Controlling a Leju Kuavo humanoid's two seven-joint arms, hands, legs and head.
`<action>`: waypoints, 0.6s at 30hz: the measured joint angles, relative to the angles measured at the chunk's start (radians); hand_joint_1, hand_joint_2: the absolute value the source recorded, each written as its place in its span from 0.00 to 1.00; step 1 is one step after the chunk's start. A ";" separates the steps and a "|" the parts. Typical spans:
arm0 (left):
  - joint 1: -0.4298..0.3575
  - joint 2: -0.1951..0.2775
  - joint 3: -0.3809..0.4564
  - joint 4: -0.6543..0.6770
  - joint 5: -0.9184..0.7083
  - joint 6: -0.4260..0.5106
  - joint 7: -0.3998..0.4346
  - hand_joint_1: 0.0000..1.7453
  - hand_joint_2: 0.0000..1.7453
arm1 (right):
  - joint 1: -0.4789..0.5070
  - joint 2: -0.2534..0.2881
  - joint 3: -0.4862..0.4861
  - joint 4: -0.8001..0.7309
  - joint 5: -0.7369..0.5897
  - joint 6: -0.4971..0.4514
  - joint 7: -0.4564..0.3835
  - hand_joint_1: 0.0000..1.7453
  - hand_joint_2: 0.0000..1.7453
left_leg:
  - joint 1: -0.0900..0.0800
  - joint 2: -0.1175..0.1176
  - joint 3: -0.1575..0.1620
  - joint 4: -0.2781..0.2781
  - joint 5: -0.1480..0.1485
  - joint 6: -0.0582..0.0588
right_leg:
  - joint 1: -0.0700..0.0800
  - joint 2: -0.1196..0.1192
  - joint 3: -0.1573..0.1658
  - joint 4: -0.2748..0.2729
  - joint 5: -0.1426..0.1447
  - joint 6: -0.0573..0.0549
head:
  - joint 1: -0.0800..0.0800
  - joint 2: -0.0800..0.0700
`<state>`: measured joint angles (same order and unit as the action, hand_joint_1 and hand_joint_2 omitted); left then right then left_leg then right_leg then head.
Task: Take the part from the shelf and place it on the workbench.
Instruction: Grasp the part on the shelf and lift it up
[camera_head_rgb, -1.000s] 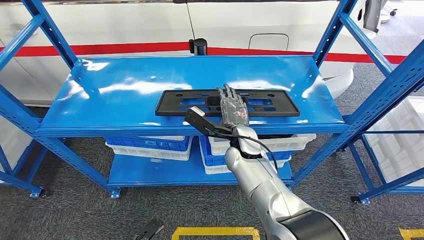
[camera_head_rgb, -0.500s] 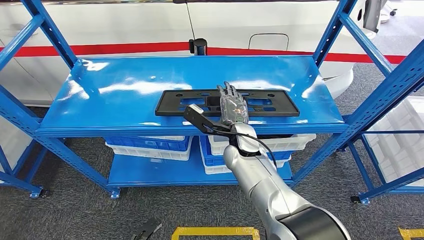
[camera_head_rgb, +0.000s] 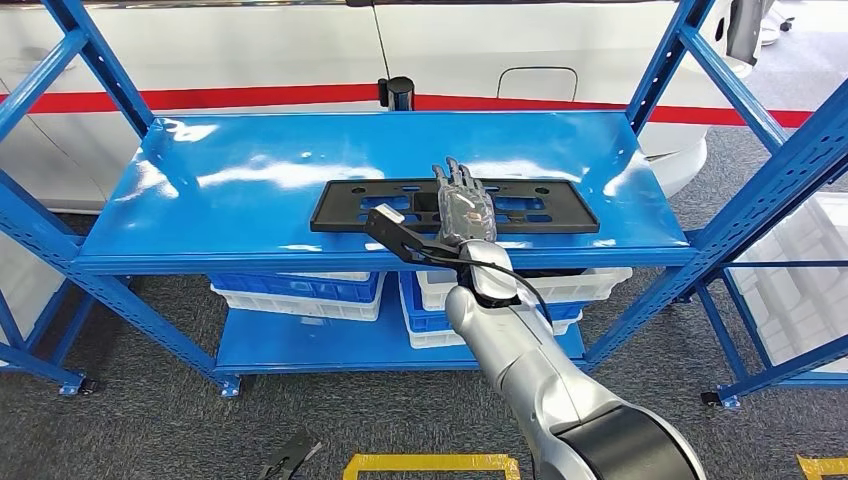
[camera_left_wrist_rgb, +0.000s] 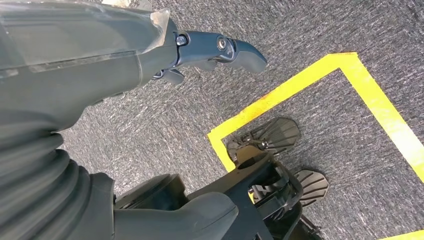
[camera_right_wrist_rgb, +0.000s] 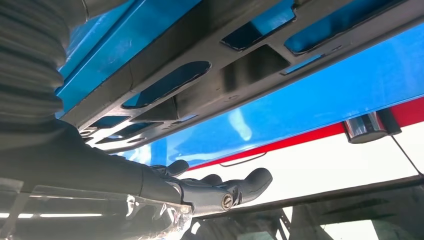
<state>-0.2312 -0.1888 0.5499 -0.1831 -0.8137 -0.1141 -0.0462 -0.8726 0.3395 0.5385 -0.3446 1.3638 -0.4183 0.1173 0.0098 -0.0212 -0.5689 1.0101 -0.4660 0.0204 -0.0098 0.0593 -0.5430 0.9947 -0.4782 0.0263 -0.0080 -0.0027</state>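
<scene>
The part (camera_head_rgb: 565, 212) is a long flat black plate with cut-outs, lying near the front edge of the blue shelf (camera_head_rgb: 250, 190). My right hand (camera_head_rgb: 463, 205) reaches over its middle with fingers stretched out flat and nothing in them. In the right wrist view the part (camera_right_wrist_rgb: 240, 75) runs across the picture close to the right hand (camera_right_wrist_rgb: 210, 187), with a narrow gap between them. My left hand (camera_left_wrist_rgb: 210, 47) hangs over the grey carpet, holding nothing, and its dark tip (camera_head_rgb: 288, 456) shows low in the head view.
Blue uprights (camera_head_rgb: 700, 250) frame the shelf on both sides. Blue and white bins (camera_head_rgb: 300, 290) stand on the lower shelf. A white car with a red stripe (camera_head_rgb: 250, 97) stands behind. Yellow tape (camera_head_rgb: 430, 462) marks the floor in front.
My right hand has slid a little farther forward over the part. The part has not moved.
</scene>
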 joint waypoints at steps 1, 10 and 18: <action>0.000 0.000 0.000 0.000 0.000 0.000 0.000 0.00 1.00 | 0.000 0.000 0.001 0.001 0.000 0.000 0.002 0.00 1.00 | 0.000 0.000 0.000 0.000 0.000 0.000 | 0.000 0.000 0.000 0.000 0.000 0.000 | 0.000 0.000; -0.009 -0.001 0.003 0.000 -0.003 -0.005 -0.003 0.00 1.00 | -0.001 -0.006 0.003 0.018 -0.005 0.005 0.031 0.00 1.00 | 0.000 0.000 0.000 0.000 0.000 0.000 | 0.000 0.000 0.000 0.000 0.000 0.000 | 0.000 0.000; -0.015 -0.001 0.003 0.000 -0.003 -0.003 -0.002 0.00 1.00 | -0.001 -0.015 0.002 0.032 -0.006 0.014 0.039 0.00 1.00 | 0.000 0.000 0.000 0.000 0.000 0.000 | 0.000 0.000 0.000 0.000 0.000 0.000 | 0.000 0.000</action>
<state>-0.2457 -0.1900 0.5532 -0.1831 -0.8165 -0.1173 -0.0479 -0.8737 0.3243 0.5402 -0.3121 1.3573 -0.4046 0.1567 0.0098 -0.0211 -0.5688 1.0103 -0.4660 0.0204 -0.0098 0.0594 -0.5434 0.9946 -0.4782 0.0263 -0.0079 -0.0027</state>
